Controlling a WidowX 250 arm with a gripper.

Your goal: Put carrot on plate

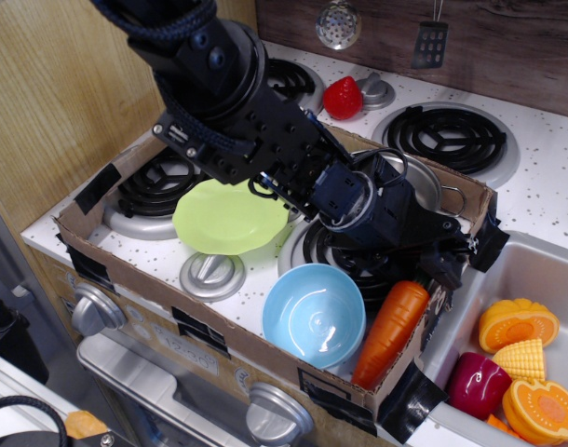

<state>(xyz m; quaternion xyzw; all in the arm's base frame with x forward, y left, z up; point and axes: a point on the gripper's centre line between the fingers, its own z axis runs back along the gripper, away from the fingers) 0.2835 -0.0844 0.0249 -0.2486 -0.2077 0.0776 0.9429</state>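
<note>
The orange carrot (392, 330) lies tilted in the front right corner of the cardboard box, its tip down against the box wall and its upper end under my gripper (439, 268). The gripper's dark fingers sit at the carrot's top end, touching or nearly touching it. I cannot tell whether they are closed on it, and the green stem end is hidden. The lime-green plate (228, 216) rests to the left in the box, partly behind my arm. It has nothing on it.
A light blue bowl (313, 315) sits right beside the carrot. The cardboard box wall (265, 357) rings the stove burners. A metal pot (424, 189) stands behind my arm. A red strawberry (342, 97) is at the back. Toy foods (519, 358) fill the sink at right.
</note>
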